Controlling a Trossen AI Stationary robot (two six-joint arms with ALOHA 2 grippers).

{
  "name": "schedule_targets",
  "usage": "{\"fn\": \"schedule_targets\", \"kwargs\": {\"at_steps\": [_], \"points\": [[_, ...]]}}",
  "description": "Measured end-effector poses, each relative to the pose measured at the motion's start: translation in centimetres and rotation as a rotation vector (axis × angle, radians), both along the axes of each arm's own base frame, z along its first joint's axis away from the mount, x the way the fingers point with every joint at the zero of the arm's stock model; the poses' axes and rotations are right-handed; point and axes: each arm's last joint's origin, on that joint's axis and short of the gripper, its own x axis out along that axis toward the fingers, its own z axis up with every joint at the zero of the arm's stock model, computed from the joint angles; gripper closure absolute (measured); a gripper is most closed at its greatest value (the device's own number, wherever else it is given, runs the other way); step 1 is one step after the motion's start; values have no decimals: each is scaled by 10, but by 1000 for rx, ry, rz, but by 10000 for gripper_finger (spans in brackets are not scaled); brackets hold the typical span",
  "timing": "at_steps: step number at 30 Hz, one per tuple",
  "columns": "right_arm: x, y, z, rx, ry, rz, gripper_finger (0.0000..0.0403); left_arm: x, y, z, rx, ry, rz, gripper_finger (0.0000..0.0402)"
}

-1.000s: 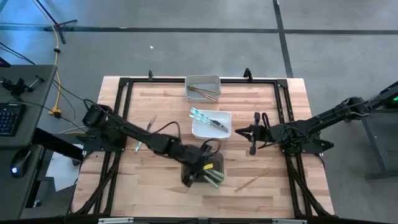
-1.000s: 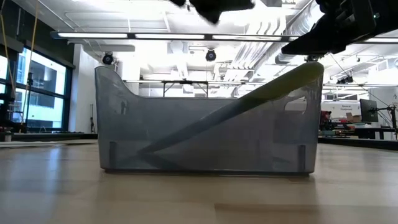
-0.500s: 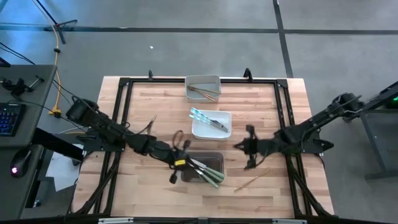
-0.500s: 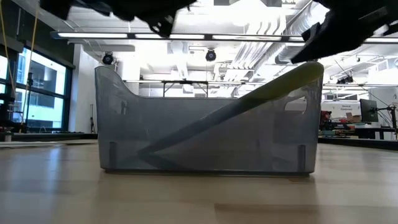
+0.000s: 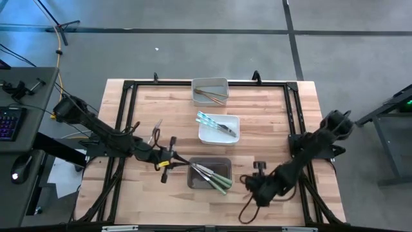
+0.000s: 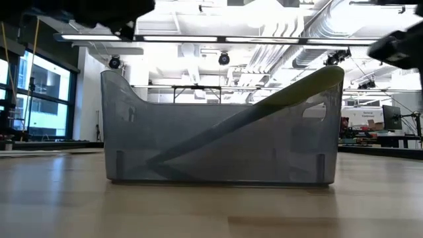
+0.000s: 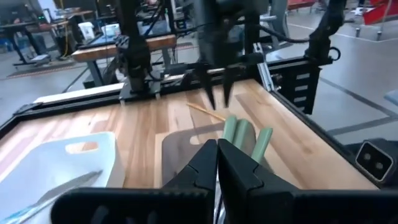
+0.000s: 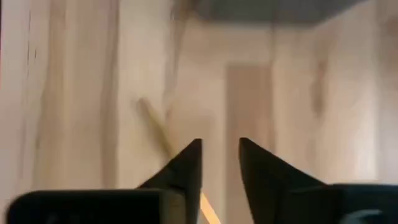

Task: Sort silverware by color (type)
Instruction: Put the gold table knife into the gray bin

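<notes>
The silverware is spread out. Green-handled pieces (image 5: 215, 178) lie in the grey bin (image 5: 201, 181), one handle (image 6: 310, 82) leaning on its rim. Blue-handled ones (image 5: 212, 122) lie in the white bin (image 5: 230, 135), and tan ones (image 5: 209, 95) in the far bin (image 5: 210, 84). A tan piece (image 8: 155, 130) lies flat on the table right of the grey bin. My right gripper (image 8: 219, 162) hangs open just above it, pointing steeply down (image 7: 217, 93). My left gripper (image 5: 168, 160) is shut and empty, left of the grey bin.
One more loose piece (image 5: 156, 127) lies on the wood at the table's left, beside my left arm. A black frame (image 5: 125, 96) runs around the table top. Bare wood stretches along the near edge in front of the grey bin.
My left gripper has drawn back from over the grey bin toward the table's left edge, leaving the green-handled pieces in the bin. My right gripper has swung from the table's right middle toward the near edge and the tan piece, tipping from nearly level to steeply downward.
</notes>
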Motion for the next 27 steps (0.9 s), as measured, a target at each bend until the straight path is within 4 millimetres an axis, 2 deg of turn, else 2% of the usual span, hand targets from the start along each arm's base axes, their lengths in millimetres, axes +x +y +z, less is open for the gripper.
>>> {"fn": "schedule_targets", "kwargs": {"at_steps": [5, 10, 17, 27], "points": [[16, 26, -9, 40, 129, 24, 261, -7, 3, -5, -18, -12, 20, 398], [28, 36, -23, 19, 201, 35, 254, -8, 4, -8, -13, 2, 52, 398], [40, 32, -41, -4, 224, 34, 277, -9, 1, -8, -13, 3, 56, 398], [53, 25, -54, 41, 274, 44, 336, -13, -5, -8, -5, 1, 67, 398]]}}
